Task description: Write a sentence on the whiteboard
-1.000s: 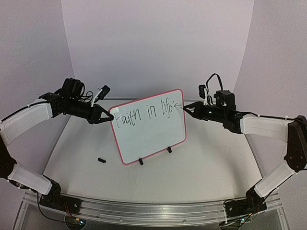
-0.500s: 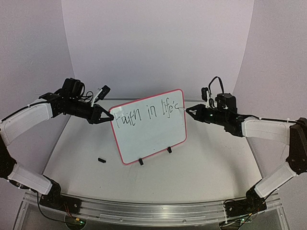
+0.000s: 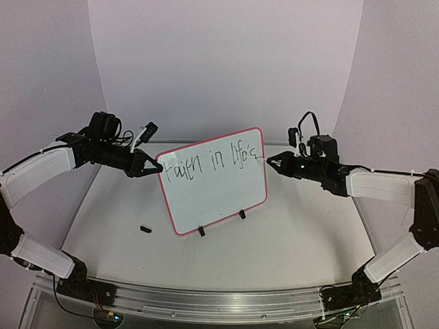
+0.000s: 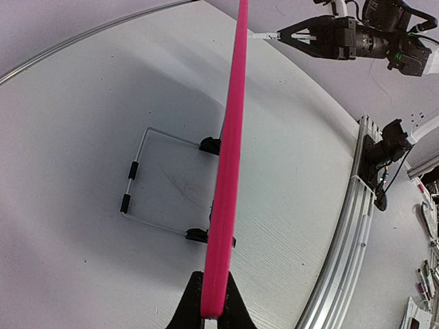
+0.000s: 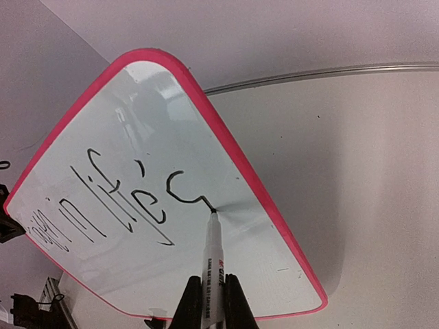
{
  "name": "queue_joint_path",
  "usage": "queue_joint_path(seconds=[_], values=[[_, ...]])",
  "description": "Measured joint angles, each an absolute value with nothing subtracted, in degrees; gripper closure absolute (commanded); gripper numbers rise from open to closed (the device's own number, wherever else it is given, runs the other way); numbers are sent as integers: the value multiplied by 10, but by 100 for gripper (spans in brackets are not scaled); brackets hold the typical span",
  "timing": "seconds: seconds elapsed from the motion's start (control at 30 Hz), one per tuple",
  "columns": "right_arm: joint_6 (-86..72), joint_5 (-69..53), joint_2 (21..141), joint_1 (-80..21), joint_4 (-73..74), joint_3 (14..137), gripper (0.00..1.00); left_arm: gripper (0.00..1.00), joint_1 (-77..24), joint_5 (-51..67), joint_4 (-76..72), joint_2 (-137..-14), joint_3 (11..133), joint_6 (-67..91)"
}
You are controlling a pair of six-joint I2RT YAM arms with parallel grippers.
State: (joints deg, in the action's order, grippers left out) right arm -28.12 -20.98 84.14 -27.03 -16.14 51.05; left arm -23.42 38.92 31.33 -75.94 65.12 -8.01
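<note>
The whiteboard [image 3: 212,185], white with a pink-red frame and two black clip feet, stands tilted mid-table with black handwriting along its top. My left gripper [image 3: 156,166] is shut on its left edge; the left wrist view shows the pink frame [image 4: 226,178] edge-on between the jaws. My right gripper [image 3: 269,160] is shut on a white marker [image 5: 214,264]. The marker's black tip touches the board [image 5: 137,205] at the end of a fresh curved stroke after "life'".
A small black cap [image 3: 145,229] lies on the table left of the board. The board's wire stand [image 4: 140,181] rests behind it. The aluminium rail [image 3: 206,298] runs along the table's near edge. White walls curve round the back.
My right gripper has drawn a new curved letter after "life'", shifting slightly right and down with the marker. The left gripper and the board have not moved.
</note>
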Motion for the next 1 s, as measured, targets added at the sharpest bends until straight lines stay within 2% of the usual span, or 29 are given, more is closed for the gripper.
queue_joint_path(seconds=[0.6, 1.0], values=[[-285, -294, 844, -270, -184, 509, 100, 100, -234, 392, 310, -761, 651, -85], [-286, -314, 734, -270, -220, 490, 100, 100, -234, 393, 310, -762, 651, -85]])
